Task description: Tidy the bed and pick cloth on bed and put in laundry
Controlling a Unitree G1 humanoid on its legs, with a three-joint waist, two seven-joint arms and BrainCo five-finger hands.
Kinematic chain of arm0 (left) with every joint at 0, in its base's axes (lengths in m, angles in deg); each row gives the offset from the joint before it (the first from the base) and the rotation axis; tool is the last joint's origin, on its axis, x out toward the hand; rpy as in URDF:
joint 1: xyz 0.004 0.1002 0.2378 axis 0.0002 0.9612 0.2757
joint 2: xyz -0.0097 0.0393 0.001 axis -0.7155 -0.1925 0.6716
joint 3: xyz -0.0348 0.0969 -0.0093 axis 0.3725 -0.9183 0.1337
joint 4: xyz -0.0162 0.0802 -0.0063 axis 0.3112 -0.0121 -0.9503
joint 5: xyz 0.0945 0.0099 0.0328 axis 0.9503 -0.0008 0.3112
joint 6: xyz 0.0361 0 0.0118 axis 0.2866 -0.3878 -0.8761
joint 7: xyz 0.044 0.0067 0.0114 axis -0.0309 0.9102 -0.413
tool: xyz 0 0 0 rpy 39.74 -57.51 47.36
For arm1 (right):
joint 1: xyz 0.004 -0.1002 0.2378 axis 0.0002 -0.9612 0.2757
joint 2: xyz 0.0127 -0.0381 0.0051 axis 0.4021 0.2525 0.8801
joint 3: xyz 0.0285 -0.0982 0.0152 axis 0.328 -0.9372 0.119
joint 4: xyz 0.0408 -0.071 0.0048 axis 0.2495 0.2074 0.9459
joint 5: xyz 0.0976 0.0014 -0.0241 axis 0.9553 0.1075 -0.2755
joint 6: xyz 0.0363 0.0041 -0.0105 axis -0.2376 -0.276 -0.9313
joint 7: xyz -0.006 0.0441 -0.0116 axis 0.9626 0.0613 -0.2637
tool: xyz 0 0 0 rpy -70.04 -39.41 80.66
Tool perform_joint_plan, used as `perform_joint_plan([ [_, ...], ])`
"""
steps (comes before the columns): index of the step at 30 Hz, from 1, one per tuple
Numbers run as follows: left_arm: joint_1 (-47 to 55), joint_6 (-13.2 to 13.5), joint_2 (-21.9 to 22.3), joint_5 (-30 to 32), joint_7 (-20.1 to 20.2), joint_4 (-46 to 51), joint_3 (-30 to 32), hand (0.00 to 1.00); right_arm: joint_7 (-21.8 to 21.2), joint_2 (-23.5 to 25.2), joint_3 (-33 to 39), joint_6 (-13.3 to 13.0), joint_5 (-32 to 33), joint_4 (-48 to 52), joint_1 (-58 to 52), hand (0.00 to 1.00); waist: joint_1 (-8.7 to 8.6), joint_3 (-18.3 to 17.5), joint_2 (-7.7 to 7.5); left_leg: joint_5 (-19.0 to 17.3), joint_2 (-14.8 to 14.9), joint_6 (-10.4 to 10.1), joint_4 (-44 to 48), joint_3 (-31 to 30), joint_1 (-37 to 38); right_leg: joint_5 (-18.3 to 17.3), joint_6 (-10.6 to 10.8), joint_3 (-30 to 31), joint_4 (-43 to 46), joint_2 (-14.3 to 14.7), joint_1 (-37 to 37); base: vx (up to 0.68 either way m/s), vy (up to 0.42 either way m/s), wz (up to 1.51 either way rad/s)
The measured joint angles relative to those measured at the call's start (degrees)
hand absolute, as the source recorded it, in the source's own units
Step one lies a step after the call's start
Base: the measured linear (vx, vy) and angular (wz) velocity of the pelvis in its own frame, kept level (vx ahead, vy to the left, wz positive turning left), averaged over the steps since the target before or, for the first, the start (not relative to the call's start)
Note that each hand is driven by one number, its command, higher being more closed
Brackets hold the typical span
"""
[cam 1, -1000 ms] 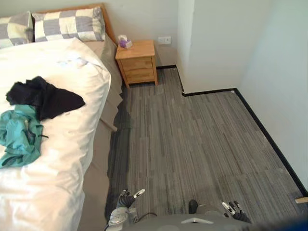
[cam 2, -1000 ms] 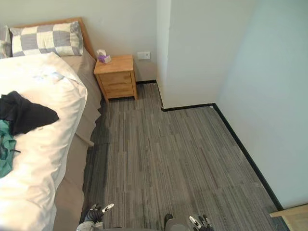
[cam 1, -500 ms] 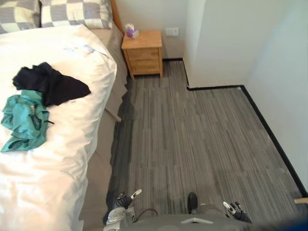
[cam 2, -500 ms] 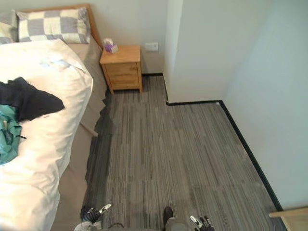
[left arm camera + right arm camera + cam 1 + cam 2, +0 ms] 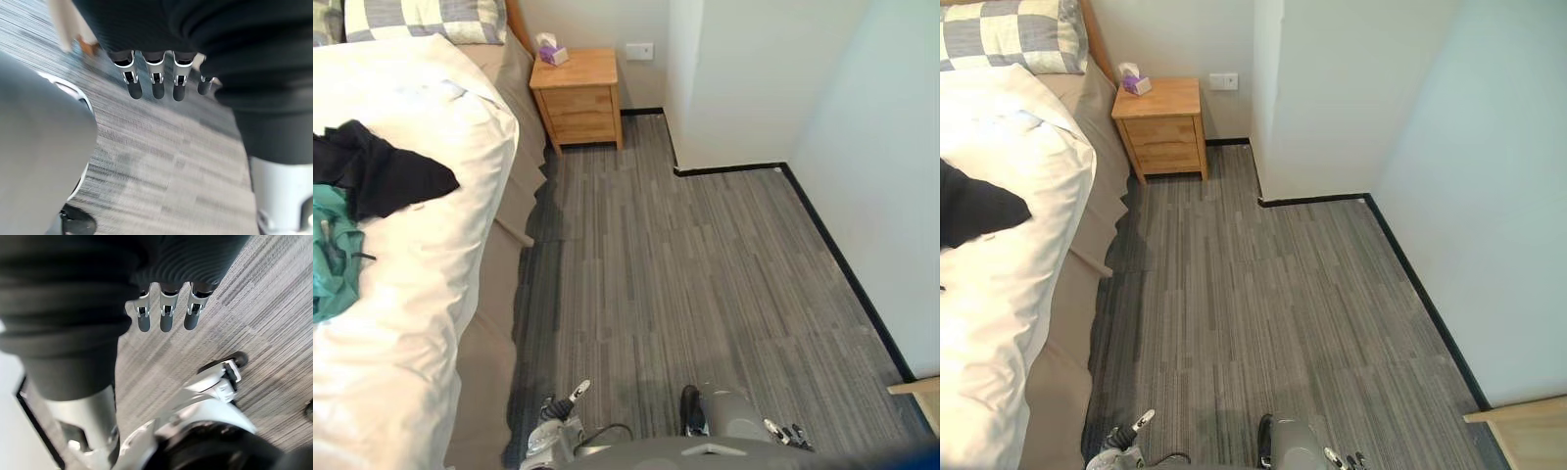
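Observation:
A black cloth (image 5: 382, 174) lies crumpled on the white duvet (image 5: 421, 284) of the bed at the left. A teal cloth (image 5: 331, 257) lies beside it, nearer the bed's foot, partly cut off by the view's edge. My left hand (image 5: 556, 423) hangs low by the bed's side, over the floor, fingers (image 5: 155, 78) straight and holding nothing. At the bottom right my right hand (image 5: 785, 433) also hangs over the floor with straight fingers (image 5: 165, 316), empty. Both hands are far from the cloths.
A wooden nightstand (image 5: 576, 96) with a tissue box (image 5: 548, 51) stands by the bed's head, to the left of a wall socket (image 5: 639, 51). Checked pillows (image 5: 426, 18) lie at the headboard. A wall corner (image 5: 677, 147) juts into the grey striped floor (image 5: 695, 284). A wooden edge (image 5: 918, 390) shows at the lower right.
The camera has turned right: the bed and cloths have slid toward the left edge. Both hands still hang low and empty.

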Motion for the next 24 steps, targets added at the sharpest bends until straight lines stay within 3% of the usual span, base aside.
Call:
perform_joint_plan([
  [1,0.43,0.64,0.46,-0.13,-0.12,0.48,0.51,0.00,-0.05,-0.66,-0.04,0.33,-0.57,-0.10,0.06,0.00,0.42,-0.21,0.45,5.06,1.87,1.34,8.30,-0.93,-4.78,-0.40,0.16,-0.42,-0.77,0.17,1.30,0.25,-0.113,0.24],
  [2,1.23,1.43,0.39,-0.09,-0.69,1.35,0.58,0.00,-0.03,-1.04,-0.03,0.41,-0.57,-0.93,0.63,0.00,0.78,0.12,0.25,9.88,2.36,0.71,14.47,-3.53,-7.96,-0.60,-0.26,-0.46,-3.05,0.63,4.09,0.30,-0.098,0.25],
  [4,1.86,2.43,0.23,-0.05,-1.19,1.88,0.55,0.00,0.01,-1.63,-0.10,0.74,-0.56,-2.89,2.14,0.00,0.71,0.20,0.29,8.09,1.30,-0.58,19.30,-5.59,-10.51,-0.52,-0.98,-0.31,-5.84,1.08,7.91,0.34,-0.035,0.18],
  [5,1.98,3.00,0.02,-0.61,-1.29,1.99,0.36,0.00,0.00,-1.85,-0.15,0.90,-0.57,-3.44,3.45,0.00,0.78,0.23,0.19,6.10,-0.79,-1.33,19.26,-6.09,-12.22,-0.25,-1.52,-0.08,-8.34,1.11,10.67,0.45,0.025,-0.01],
  [6,2.05,3.59,0.10,-2.35,-1.28,2.08,-0.19,0.00,-0.01,-2.11,-0.03,0.94,-0.66,-4.51,5.18,0.00,1.32,0.34,-0.28,3.85,-4.11,-0.71,14.27,-5.46,-14.28,0.08,-1.80,1.18,-11.09,0.81,13.76,0.38,0.058,-0.15],
  [8,2.01,3.71,0.01,-2.61,-1.24,2.79,-0.63,0.00,0.06,-2.27,0.41,1.06,-1.62,-5.56,6.13,0.00,2.55,0.57,-0.82,3.65,-6.46,-0.72,7.32,-3.28,-15.33,0.01,-1.63,1.88,-12.63,-0.19,15.77,0.30,0.089,-0.34],
  [9,2.09,3.65,-0.08,-2.75,-1.22,3.83,-0.62,0.00,0.36,-2.09,0.71,1.48,-2.17,-5.90,6.44,0.00,3.35,0.90,-1.42,4.61,-8.00,-1.23,-0.82,-0.82,-16.33,-0.45,-0.80,2.57,-13.96,-1.27,17.54,0.34,0.144,-0.42],
  [10,2.16,3.62,-0.15,-3.20,-1.23,4.12,-0.63,0.00,0.61,-1.73,0.79,1.54,-2.88,-5.95,6.18,0.00,3.72,0.86,-1.70,6.78,-8.50,-1.54,-6.97,1.05,-16.96,-1.06,0.31,2.60,-14.85,-2.18,18.94,0.46,0.195,-0.40],
  [11,2.23,3.55,-0.19,-3.88,-1.25,4.13,-0.51,0.00,1.16,-1.43,1.40,1.70,-3.63,-5.92,5.83,0.00,3.71,0.93,-1.81,11.23,-8.54,-1.31,-14.59,3.52,-17.09,-1.86,1.80,2.47,-16.52,-3.19,21.67,0.42,0.186,-0.24],
  [13,2.64,3.16,-0.42,-3.94,-1.33,4.08,-0.45,0.00,1.85,-0.82,1.38,2.24,-4.43,-5.97,4.68,0.00,3.72,0.02,-2.75,18.67,-9.13,-0.05,-16.78,6.58,-16.46,-2.88,4.23,2.47,-19.77,-5.22,25.56,0.56,0.257,-0.09],
  [14,2.44,2.73,-0.68,-3.93,-1.36,4.11,-0.35,0.00,2.32,-0.76,2.23,2.52,-4.95,-6.43,4.91,0.00,3.80,-0.56,-3.45,16.72,-10.19,3.54,-14.95,7.78,-17.30,-2.78,4.97,2.42,-21.07,-6.71,26.41,0.63,0.284,-0.05],
  [16,2.20,1.86,-1.55,-3.84,-1.50,4.00,0.07,0.00,2.68,-0.54,3.45,2.89,-5.02,-7.48,5.86,0.00,3.80,-0.54,-3.59,13.45,-10.06,5.11,-10.28,8.41,-18.70,0.72,5.97,2.39,-23.39,-6.90,27.66,0.60,0.254,0.00],
  [18,2.39,0.55,-3.13,-3.13,-1.74,2.64,0.13,0.00,3.41,0.72,5.42,3.24,-6.09,-7.48,5.90,0.00,4.16,-0.51,-4.46,12.90,-9.82,5.31,-6.19,8.78,-18.58,4.40,7.01,2.40,-22.40,-7.85,29.33,0.53,0.214,0.12],
  [19,2.62,-0.36,-3.67,-2.27,-2.06,1.03,0.07,0.00,3.84,0.84,5.74,3.35,-6.32,-7.51,5.81,0.00,5.12,-0.66,-4.79,12.45,-10.26,5.81,-6.42,9.44,-16.30,5.47,8.27,2.38,-17.38,-8.55,28.75,0.44,0.157,0.13],
  [21,3.60,-1.34,-4.49,0.55,-2.50,-0.35,-0.51,0.00,4.09,1.08,5.78,3.34,-7.24,-8.01,5.80,0.00,5.36,-1.48,-6.01,9.61,-12.93,6.75,-9.23,8.44,-12.35,6.36,11.17,1.47,-1.06,-10.85,24.96,0.47,0.131,0.29],
  [22,4.11,-1.72,-5.01,3.01,-2.52,-0.55,-0.78,0.00,4.16,1.39,5.72,3.33,-7.24,-8.03,5.82,0.00,5.25,-1.90,-6.80,5.89,-14.90,6.59,-11.32,6.17,-10.11,9.04,11.18,1.50,11.98,-12.21,20.58,0.41,0.046,0.47],
  [23,3.98,-2.09,-5.91,4.71,-2.52,-0.71,-0.97,0.00,4.24,1.65,5.29,3.47,-7.23,-8.17,6.26,0.00,5.29,-1.15,-8.16,4.10,-16.83,6.20,-11.97,5.26,-8.10,8.58,11.00,1.84,24.80,-14.51,15.93,0.39,-0.001,0.46],
  [24,4.08,-2.16,-6.14,5.76,-2.52,-0.87,-1.25,0.00,4.26,1.45,4.98,3.58,-7.23,-8.12,6.27,0.00,5.26,-0.86,-8.69,3.66,-17.32,5.95,-12.54,4.94,-6.71,7.80,9.83,1.65,29.84,-15.16,13.83,0.31,-0.061,0.28],
])
